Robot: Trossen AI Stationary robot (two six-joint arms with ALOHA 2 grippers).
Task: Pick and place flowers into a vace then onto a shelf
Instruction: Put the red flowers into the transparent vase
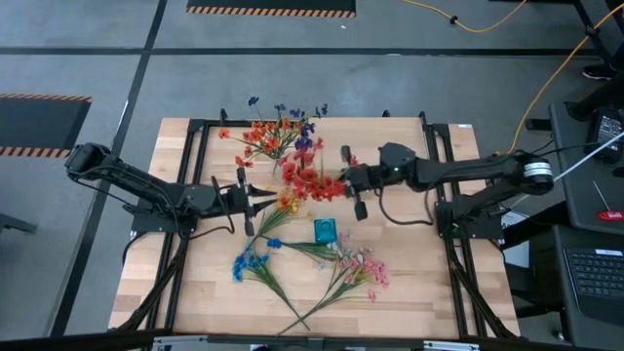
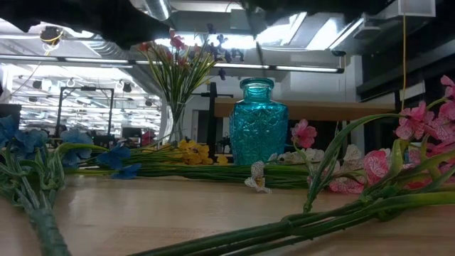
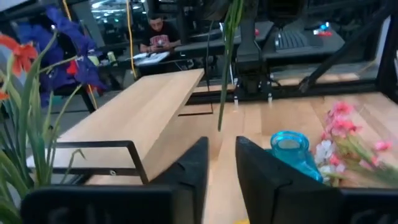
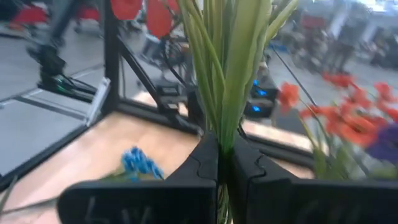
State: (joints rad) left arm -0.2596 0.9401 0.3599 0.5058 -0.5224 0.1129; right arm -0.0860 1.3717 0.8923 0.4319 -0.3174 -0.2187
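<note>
My right gripper [image 1: 343, 183] is shut on a bunch of red flowers [image 1: 312, 181] above the table's middle; their green stalks [image 3: 225, 68] hang free over the tabletop. The teal glass vase [image 1: 325, 231] stands upright on its base just nearside of that bunch, and the low view shows the teal vase [image 2: 258, 121] too. My left gripper [image 1: 261, 200] hovers left of the bunch, narrowly open and empty. Yellow flowers [image 1: 286, 203], blue flowers [image 1: 249, 263] and pink-and-white flowers [image 1: 361, 268] lie flat on the table. The shelf [image 3: 137, 112] stands on black legs at the far side. My right gripper pinches the green stalks [image 4: 225, 127] of the red bunch between its two fingers, several stalks together, the fingers lying across them. It comes from the table's right side. The bunch is lifted clear, with the red blooms [image 4: 146, 12] beyond the fingers and the stalk ends hanging below.
A mixed red, orange and purple bunch [image 1: 278, 132] stands upright in a clear vase [image 2: 174, 121] near the far edge. Loose stems [image 2: 320, 220] cross the near part of the table. Black frame rails [image 1: 195, 156] run along both sides. A person [image 3: 155, 37] sits beyond the table.
</note>
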